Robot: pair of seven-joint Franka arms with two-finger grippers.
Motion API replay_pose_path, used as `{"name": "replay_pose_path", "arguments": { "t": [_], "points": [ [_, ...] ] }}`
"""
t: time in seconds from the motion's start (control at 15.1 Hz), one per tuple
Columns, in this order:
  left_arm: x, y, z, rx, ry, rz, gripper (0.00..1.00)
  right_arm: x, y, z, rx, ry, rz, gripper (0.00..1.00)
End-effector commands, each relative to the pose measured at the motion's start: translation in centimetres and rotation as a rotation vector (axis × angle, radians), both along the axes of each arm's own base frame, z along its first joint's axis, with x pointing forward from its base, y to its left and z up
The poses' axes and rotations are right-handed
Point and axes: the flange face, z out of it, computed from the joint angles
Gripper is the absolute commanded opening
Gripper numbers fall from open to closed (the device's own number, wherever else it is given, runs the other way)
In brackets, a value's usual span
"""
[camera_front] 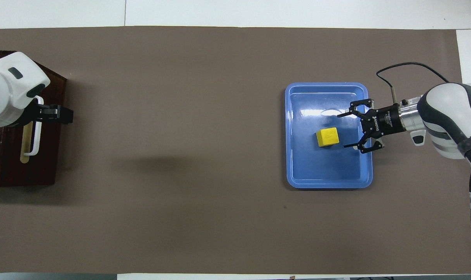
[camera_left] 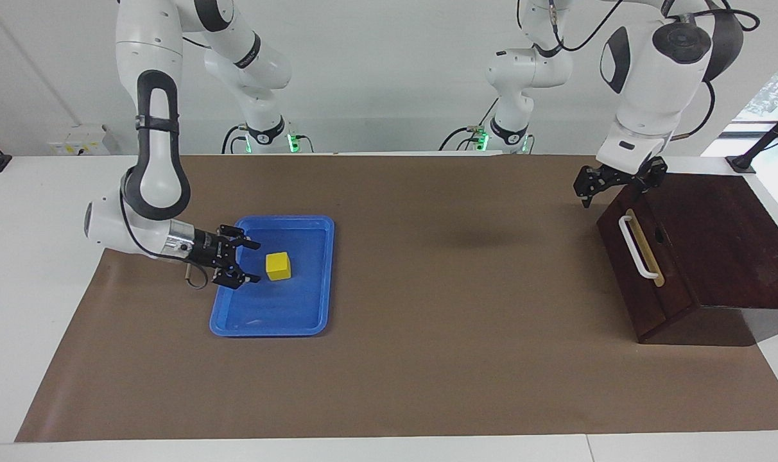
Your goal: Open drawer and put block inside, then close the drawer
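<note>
- Right gripper [camera_left: 253,262] slants down over the blue tray [camera_left: 312,231], fingers spread wide, with the block [camera_left: 278,266] in the tray just ahead of its fingertips, untouched.
- Left gripper [camera_left: 588,192], fingers apart, hangs beside the closed drawer [camera_left: 646,282], above its handle [camera_left: 636,247].

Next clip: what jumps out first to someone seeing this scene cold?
The yellow block in the blue tray, toward the right arm's end of the table, with the right end effector open beside it. At the left arm's end, the left end effector hovers by the shut drawer.
</note>
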Motion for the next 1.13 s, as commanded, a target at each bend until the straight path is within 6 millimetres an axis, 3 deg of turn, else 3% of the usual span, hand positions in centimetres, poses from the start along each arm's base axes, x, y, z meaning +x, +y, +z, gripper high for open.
{"name": "replay_pose_path", "arguments": {
  "t": [0.0, 0.2, 0.53, 0.73, 1.06],
  "points": [
    [2.0, -0.1, -4.3, 0.124, -0.003, -0.066, 1.0, -0.1, 1.0, -0.4, 0.007, -0.019, 0.0, 1.0],
    [3.4, 0.7, -8.0, 0.194, -0.009, -0.114, 1.0, -0.4, 1.3, -0.9, -0.01, -0.029, -0.004, 1.0],
    [3.7, 3.2, -11.6, 0.212, -0.023, -0.136, 1.0, -0.4, 2.4, -1.4, -0.031, -0.045, 0.008, 1.0],
    [3.9, 5.2, -12.0, 0.236, -0.03, -0.132, 1.0, -0.7, 2.4, -1.6, -0.028, -0.061, 0.029, 1.0],
    [3.3, 6.1, -13.6, 0.228, -0.013, -0.12, 1.0, -0.6, 2.3, -1.6, -0.03, -0.064, 0.029, 1.0]
  ]
}}
